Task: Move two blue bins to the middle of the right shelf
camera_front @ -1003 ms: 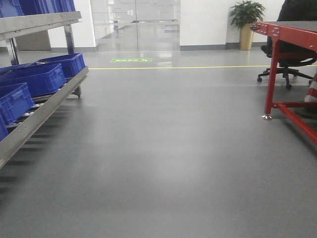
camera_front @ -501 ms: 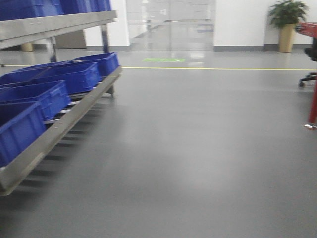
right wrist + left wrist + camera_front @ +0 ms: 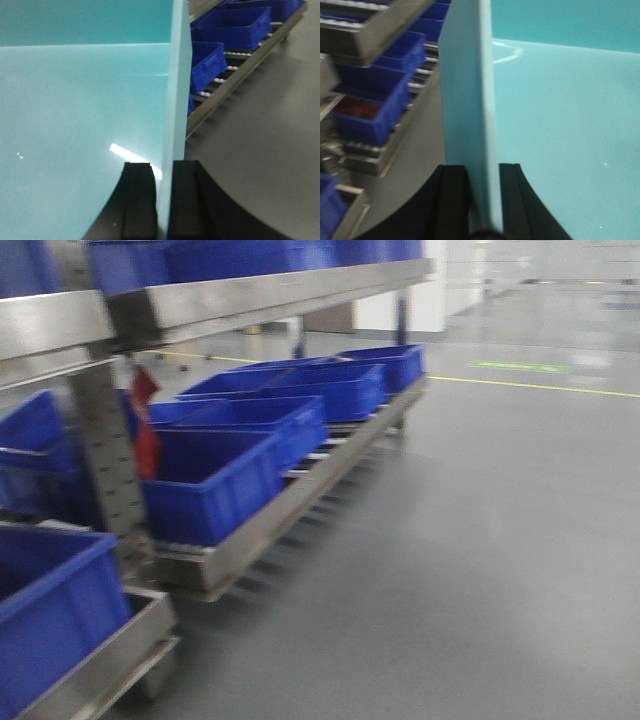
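**Both pincers clamped on one light-blue bin, rack at left**

Your left gripper [image 3: 482, 172] has its black fingers [image 3: 452, 200] pinching a side wall of the light-blue bin [image 3: 470, 90], one finger inside and one outside. Your right gripper [image 3: 164, 170] grips the bin's other side wall the same way. Each held wall runs straight away from the jaws, up the frame, seen edge-on. The bin floor lies right of your left-hand wall and left of your right-hand wall, so the bin spans across between the arms. Whether that span is its long axis, cannot tell.

The front view is blurred. A metal rack [image 3: 310, 480] stands on the left. Dark blue bins [image 3: 215, 485] sit in a row on its lower tier, running toward the back, with more on the tier above. The grey floor [image 3: 480, 540] to the right has a yellow line [image 3: 540, 388].
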### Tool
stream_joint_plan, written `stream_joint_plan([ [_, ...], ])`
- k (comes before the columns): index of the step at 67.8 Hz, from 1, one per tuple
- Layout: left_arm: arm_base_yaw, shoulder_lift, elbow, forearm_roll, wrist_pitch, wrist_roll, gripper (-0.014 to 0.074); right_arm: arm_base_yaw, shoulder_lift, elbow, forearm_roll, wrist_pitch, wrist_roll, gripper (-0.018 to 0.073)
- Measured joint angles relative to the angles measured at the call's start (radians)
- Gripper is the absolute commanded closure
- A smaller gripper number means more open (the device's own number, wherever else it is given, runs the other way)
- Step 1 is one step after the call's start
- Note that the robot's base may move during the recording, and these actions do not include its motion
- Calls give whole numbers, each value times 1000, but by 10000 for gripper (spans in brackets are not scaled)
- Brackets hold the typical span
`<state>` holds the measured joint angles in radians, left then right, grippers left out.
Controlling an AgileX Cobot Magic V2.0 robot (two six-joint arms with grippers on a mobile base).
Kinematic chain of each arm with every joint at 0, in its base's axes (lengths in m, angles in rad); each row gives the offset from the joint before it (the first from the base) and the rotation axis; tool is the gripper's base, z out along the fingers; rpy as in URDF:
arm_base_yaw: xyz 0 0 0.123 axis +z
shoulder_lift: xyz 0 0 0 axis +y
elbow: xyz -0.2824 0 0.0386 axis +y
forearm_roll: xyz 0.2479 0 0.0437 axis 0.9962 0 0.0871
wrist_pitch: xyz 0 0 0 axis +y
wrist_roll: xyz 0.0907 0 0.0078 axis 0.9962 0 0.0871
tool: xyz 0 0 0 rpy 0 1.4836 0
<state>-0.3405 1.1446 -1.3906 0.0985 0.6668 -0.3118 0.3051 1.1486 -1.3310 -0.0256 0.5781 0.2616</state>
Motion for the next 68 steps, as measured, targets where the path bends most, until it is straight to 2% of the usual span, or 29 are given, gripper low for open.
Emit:
stream_joint_plan([
  [68,0,0,0,0,0,0,707,0,0,0,0,0,0,724],
])
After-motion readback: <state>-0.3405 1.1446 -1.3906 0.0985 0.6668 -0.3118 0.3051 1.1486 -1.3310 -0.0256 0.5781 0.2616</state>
